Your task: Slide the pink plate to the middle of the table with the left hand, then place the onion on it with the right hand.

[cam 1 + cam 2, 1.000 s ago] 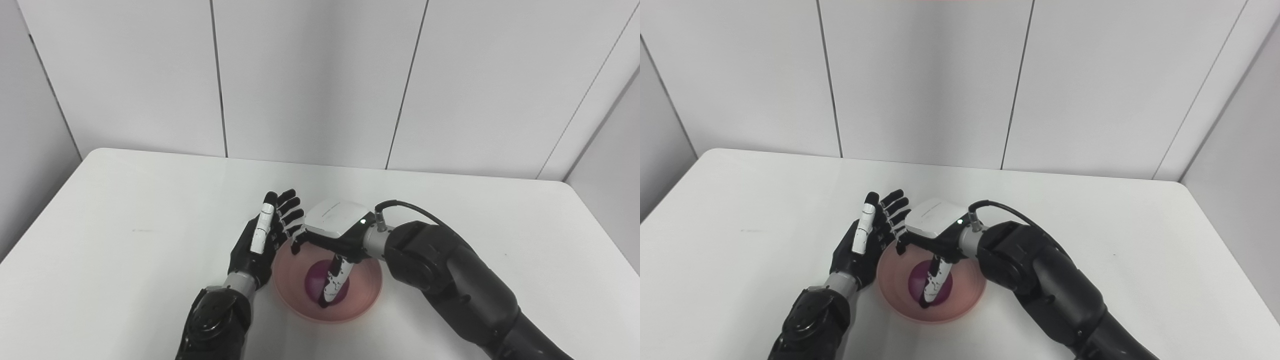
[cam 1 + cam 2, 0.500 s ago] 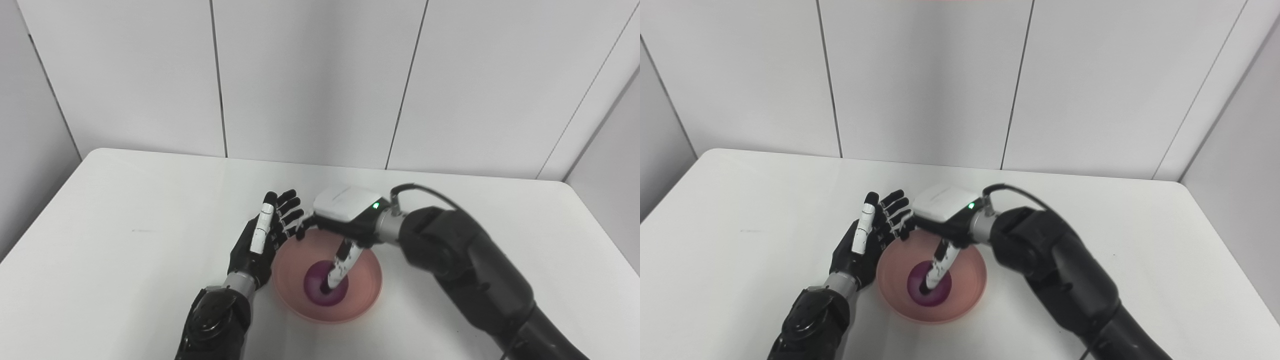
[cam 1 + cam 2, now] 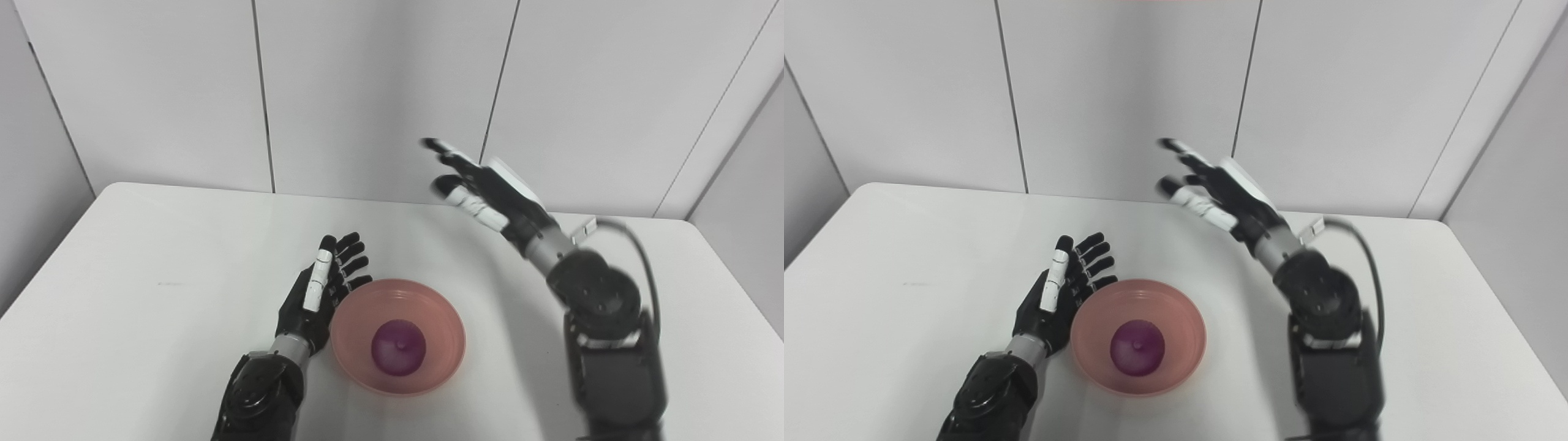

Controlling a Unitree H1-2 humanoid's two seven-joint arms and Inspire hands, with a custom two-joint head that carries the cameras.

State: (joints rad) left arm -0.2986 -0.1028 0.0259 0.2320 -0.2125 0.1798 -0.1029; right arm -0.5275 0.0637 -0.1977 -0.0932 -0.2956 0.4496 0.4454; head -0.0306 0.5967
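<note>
Since a second ago the right hand (image 3: 490, 193) has lifted off the onion (image 3: 398, 347) and risen clear, fingers (image 3: 471, 205) spread, holding nothing. No writing is legible. Purple, round onion rests in the centre of the pink plate (image 3: 441, 318) mid-table (image 3: 153, 294), wide bare surface all round. Left hand (image 3: 321, 291) stands open-fingered, empty, just beside the plate's left rim
</note>
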